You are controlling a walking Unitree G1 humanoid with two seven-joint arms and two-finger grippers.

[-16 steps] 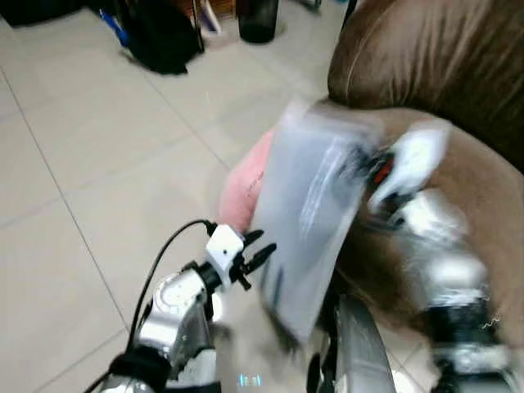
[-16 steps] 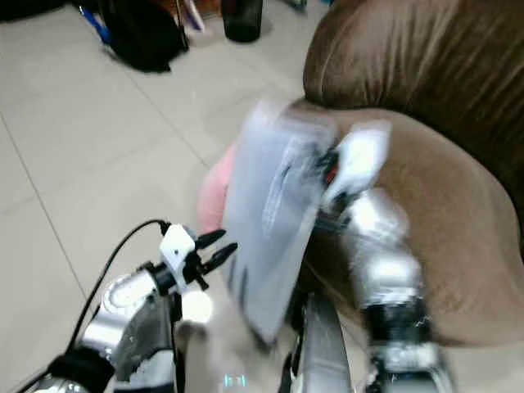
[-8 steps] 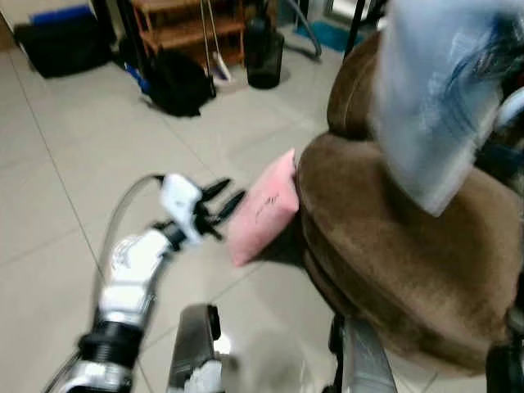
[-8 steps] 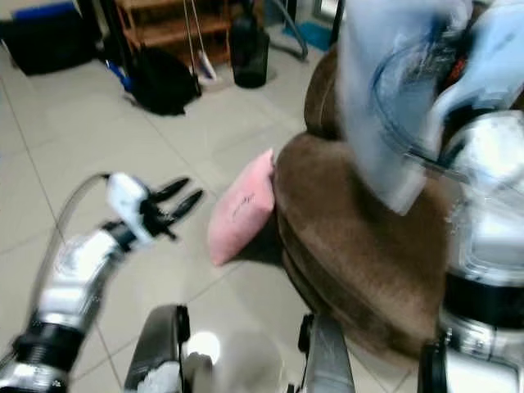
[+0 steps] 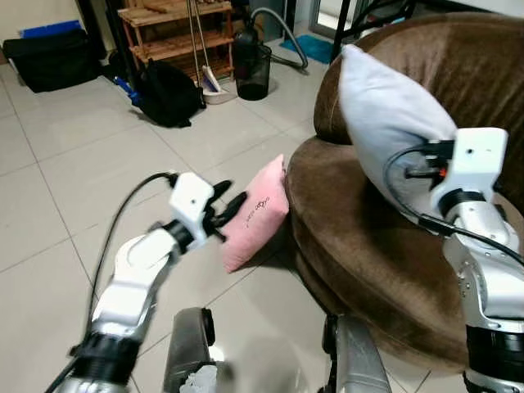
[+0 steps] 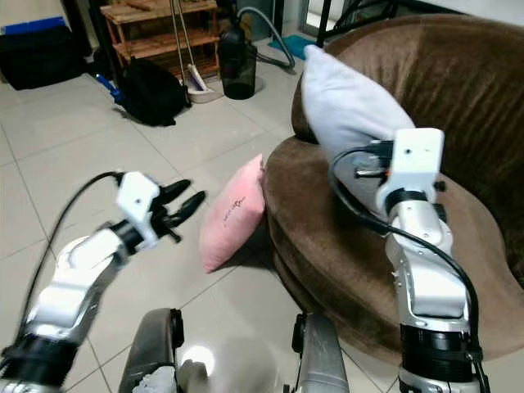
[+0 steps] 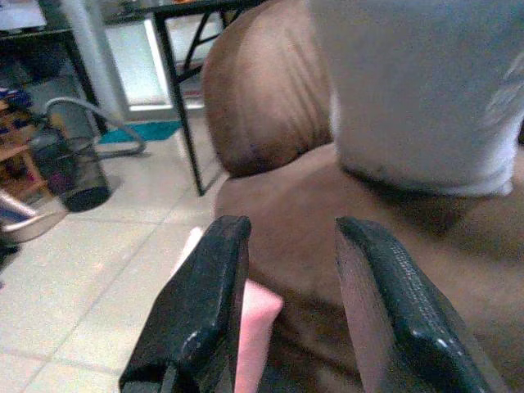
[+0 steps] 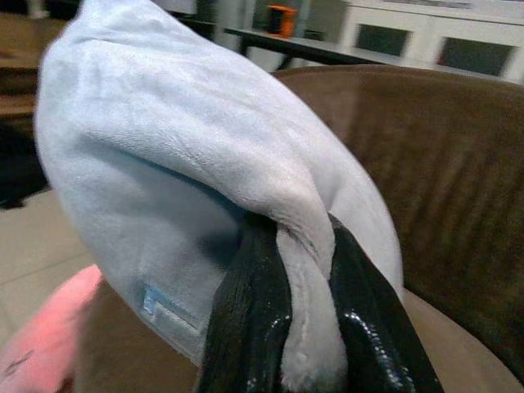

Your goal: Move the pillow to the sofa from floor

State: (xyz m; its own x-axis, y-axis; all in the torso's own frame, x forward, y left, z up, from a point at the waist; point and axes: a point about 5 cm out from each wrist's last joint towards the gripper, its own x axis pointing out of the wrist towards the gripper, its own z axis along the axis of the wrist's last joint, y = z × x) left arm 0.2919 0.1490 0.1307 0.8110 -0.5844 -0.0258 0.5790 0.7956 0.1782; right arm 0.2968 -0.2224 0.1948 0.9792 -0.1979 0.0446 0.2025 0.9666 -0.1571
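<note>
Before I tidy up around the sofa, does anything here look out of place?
Yes. A pink pillow is on the tiled floor, propped on edge against the base of the brown sofa. The right gripper pinches a grey pillow held over the sofa seat. The left gripper is open near the pink one.

You see the pale grey pillow [image 5: 391, 123] tilted above the brown sofa [image 5: 368, 237], pinched at one edge.

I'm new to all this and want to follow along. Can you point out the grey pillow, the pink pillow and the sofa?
grey pillow [image 5: 385, 123]: left eye view, middle of its face.
pink pillow [image 6: 233, 214]: right eye view, centre of its side.
sofa [image 5: 368, 246]: left eye view, bare seat cushion.
</note>
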